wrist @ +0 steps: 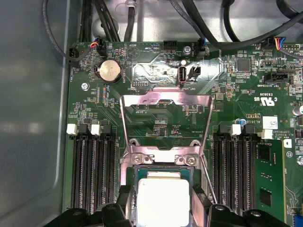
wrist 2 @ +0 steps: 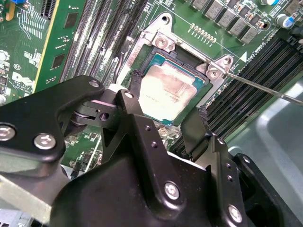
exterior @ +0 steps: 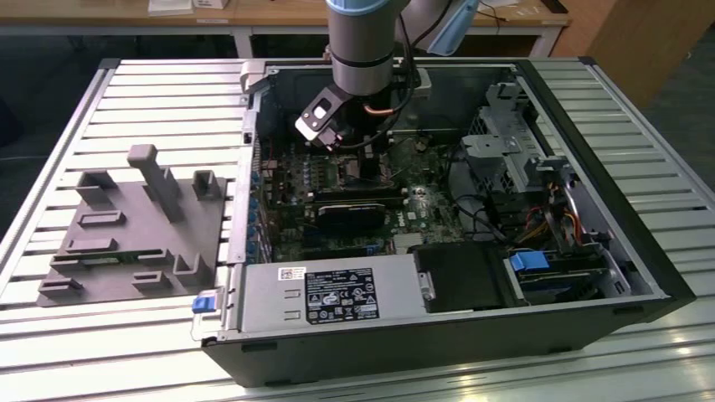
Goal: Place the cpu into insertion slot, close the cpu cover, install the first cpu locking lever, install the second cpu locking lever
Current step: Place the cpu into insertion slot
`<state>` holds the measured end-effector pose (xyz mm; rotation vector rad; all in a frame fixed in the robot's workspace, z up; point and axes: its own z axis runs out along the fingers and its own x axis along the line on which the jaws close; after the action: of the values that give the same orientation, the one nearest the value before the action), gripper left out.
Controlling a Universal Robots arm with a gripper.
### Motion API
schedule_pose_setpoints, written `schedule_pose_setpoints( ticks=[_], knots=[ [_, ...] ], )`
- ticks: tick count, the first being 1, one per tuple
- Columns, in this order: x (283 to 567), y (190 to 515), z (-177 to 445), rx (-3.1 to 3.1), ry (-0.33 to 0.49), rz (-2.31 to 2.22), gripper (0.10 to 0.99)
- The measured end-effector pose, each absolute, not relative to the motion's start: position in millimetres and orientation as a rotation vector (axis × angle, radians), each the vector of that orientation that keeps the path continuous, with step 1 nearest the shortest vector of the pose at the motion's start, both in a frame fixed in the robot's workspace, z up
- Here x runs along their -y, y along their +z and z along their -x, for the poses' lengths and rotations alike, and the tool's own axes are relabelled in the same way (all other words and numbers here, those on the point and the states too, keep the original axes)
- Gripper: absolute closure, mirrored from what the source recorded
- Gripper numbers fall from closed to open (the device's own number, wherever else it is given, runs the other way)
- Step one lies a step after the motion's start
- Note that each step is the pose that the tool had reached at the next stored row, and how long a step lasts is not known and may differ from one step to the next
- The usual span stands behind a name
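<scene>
Inside one insertion slot — one cpu

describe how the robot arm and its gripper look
The arm is a grey cylinder with light blue trim. At its wrist sit a small white and black block and a copper-coloured cable loop. The gripper is matte black, built of angular plates joined with silver screws.

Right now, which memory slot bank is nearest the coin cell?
The bank beside the grey case wall; the other bank, across the cpu, borders the green card.
</scene>
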<state>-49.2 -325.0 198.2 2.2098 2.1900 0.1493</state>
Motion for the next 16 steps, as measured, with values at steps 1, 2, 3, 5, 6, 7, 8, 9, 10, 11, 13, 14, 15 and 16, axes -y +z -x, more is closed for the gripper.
schedule_pose_setpoints(
  ticks=[1, 2, 3, 5, 6, 7, 8, 9, 10, 11, 13, 14, 15, 16],
  knots=[
    [325.0, 198.2, 49.1, -2.190, 0.149, -2.209, 0.475],
    [324.9, 198.3, 49.2, -2.188, 0.145, -2.208, 0.475],
    [325.0, 198.7, 49.2, -2.187, 0.142, -2.207, 0.475],
    [325.0, 199.1, 49.1, -2.187, 0.140, -2.206, 0.475],
    [325.0, 199.1, 49.1, -2.187, 0.140, -2.206, 0.475],
    [325.0, 199.1, 49.2, -2.187, 0.141, -2.206, 0.475],
    [325.0, 199.2, 49.2, -2.187, 0.141, -2.206, 0.475],
    [325.0, 199.3, 49.2, -2.187, 0.140, -2.206, 0.475],
    [325.0, 199.3, 49.2, -2.187, 0.140, -2.206, 0.475],
    [325.0, 199.4, 49.2, -2.187, 0.140, -2.206, 0.475],
    [325.0, 199.5, 49.2, -2.187, 0.140, -2.206, 0.486],
    [325.0, 199.5, 49.2, -2.187, 0.140, -2.206, 0.553],
    [325.0, 199.6, 49.2, -2.187, 0.140, -2.206, 0.616],
    [325.0, 199.7, 49.2, -2.187, 0.140, -2.206, 0.616]
  ],
)
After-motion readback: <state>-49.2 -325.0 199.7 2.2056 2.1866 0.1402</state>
